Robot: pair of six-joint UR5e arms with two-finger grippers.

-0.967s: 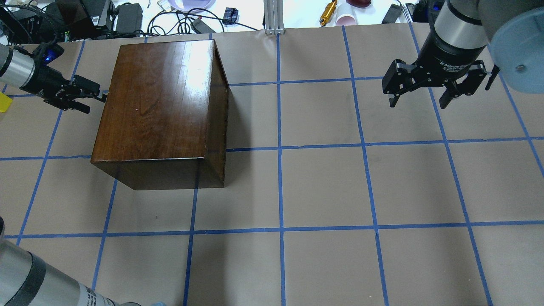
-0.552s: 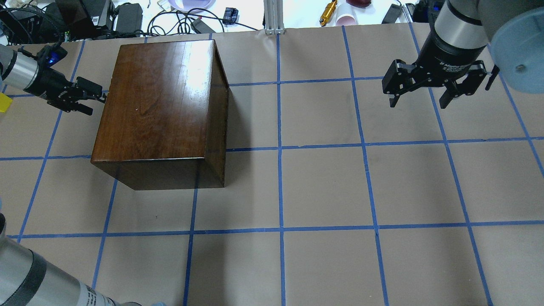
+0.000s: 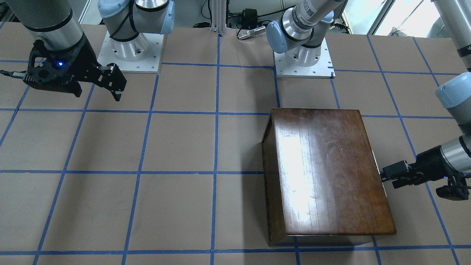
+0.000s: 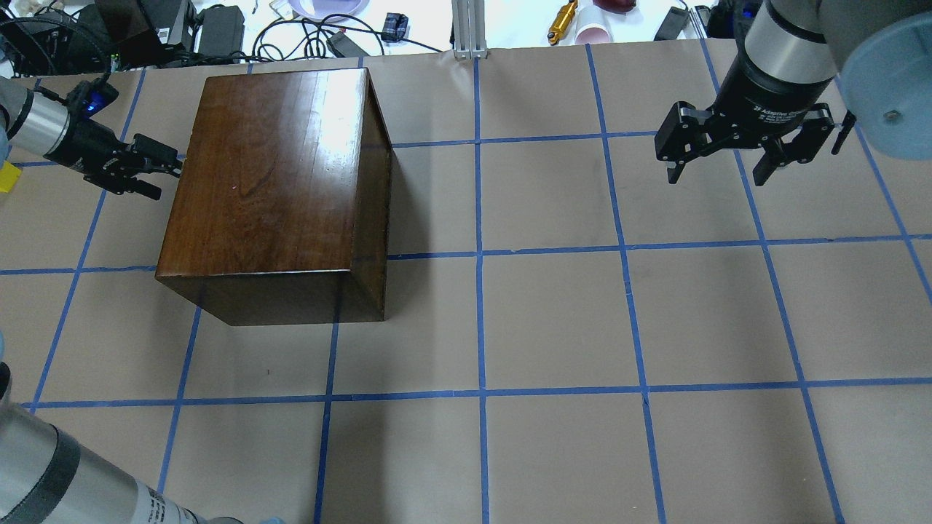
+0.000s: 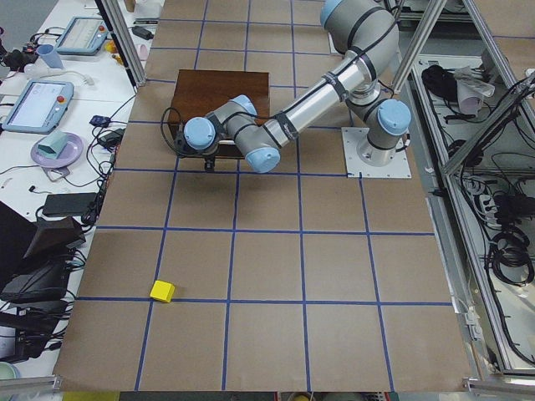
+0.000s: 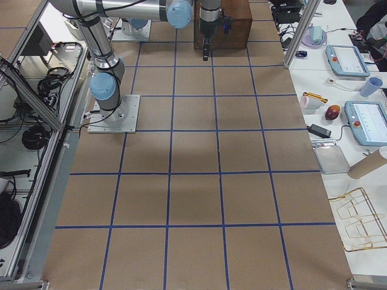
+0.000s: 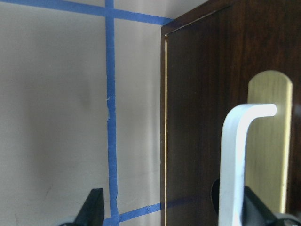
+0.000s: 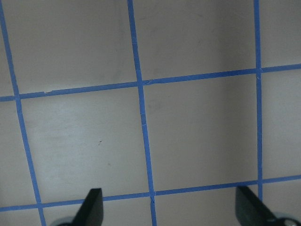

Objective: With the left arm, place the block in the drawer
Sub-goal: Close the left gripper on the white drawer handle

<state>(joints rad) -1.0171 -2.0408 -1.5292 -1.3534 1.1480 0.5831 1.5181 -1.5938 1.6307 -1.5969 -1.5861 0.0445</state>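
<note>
The dark-brown wooden box [image 4: 269,175] stands at the table's left. Its drawer [image 7: 207,117] is shut, the front panel flush, with a pale handle [image 7: 235,155] on a brass plate. My left gripper [image 4: 166,175] is open at the box's drawer face, also seen in the front-facing view [image 3: 388,176]. In the left wrist view [image 7: 174,214] the handle lies between the fingertips, close to the right one. The yellow block [image 5: 162,291] lies on the table well to the left of the left gripper, at the overhead view's left edge [image 4: 7,177]. My right gripper [image 4: 721,164] is open and empty, high at the far right.
The brown paper table [image 4: 553,320] carries a blue tape grid. Cables and chargers [image 4: 218,29] and other small items lie past the far edge. The arm bases [image 3: 128,48] stand at the robot's side.
The left wrist has shifted slightly at the drawer face, with its fingers staying by the box's left side. The right arm has not moved.
</note>
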